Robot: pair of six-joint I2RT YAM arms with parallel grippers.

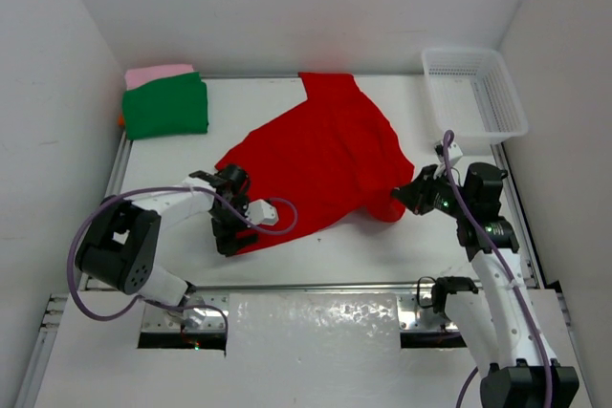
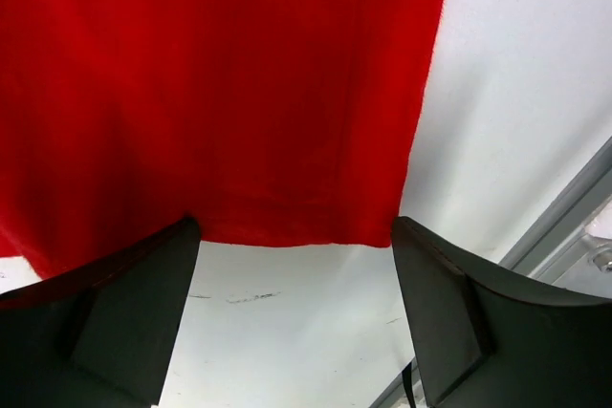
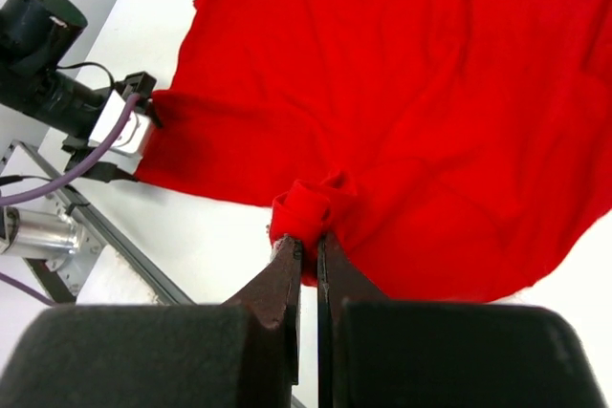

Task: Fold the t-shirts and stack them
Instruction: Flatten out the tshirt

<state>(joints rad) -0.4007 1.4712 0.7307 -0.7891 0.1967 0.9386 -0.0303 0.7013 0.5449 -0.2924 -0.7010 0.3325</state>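
Ahead of your left gripper [image 2: 295, 236]: red t-shirt [image 2: 210, 93] hem, jaws wide apart.
Your right gripper [image 3: 308, 242]: pinched shut on its bunched edge.

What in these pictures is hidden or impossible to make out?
- Pink shirt: top view, mostly under the green shirt.
- Orange shirt: top view, a sliver beside that stack.
- Red shirt: left wrist view, cut off by the frame's edges.

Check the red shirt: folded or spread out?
Spread out. The red t-shirt lies opened across the table, a bunched corner pinched by the right gripper; the left gripper stands open at its hem.
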